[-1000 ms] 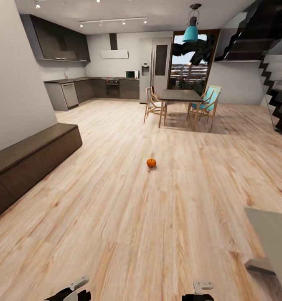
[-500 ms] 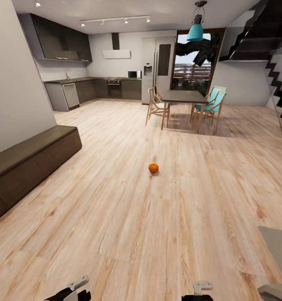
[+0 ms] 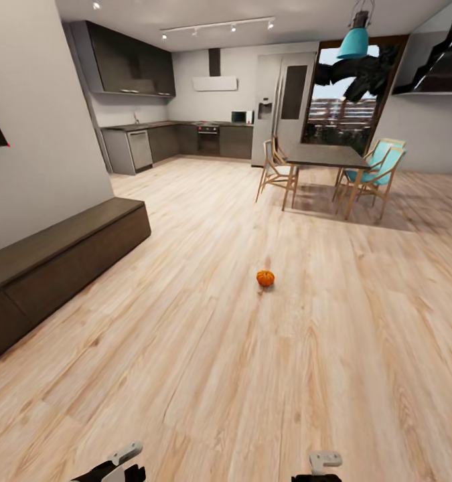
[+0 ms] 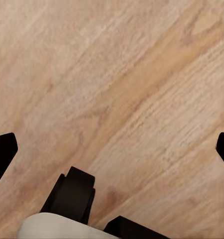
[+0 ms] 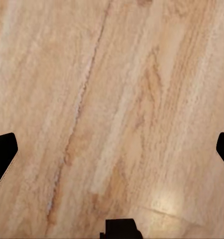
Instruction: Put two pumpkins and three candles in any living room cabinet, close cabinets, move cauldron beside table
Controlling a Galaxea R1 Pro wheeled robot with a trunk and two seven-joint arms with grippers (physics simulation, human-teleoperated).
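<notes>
one pumpkin (image 3: 265,278) sits alone mid floor (image 3: 185,375), well ahead of robot, probably the pickup target. cabinet (image 3: 58,258) runs along left wall, drawers shut. dining table (image 3: 323,156) far right. left gripper (image 4: 112,147) and right gripper (image 5: 112,149) both spread wide, empty, pointing down at bare planks. head view alone gives room layout.

A dark rectangular dining table (image 3: 321,156) stands on the pale wood plank floor (image 3: 205,348), wooden chairs with teal seats (image 3: 376,175) beside it, under a teal pendant lamp (image 3: 354,41).
</notes>
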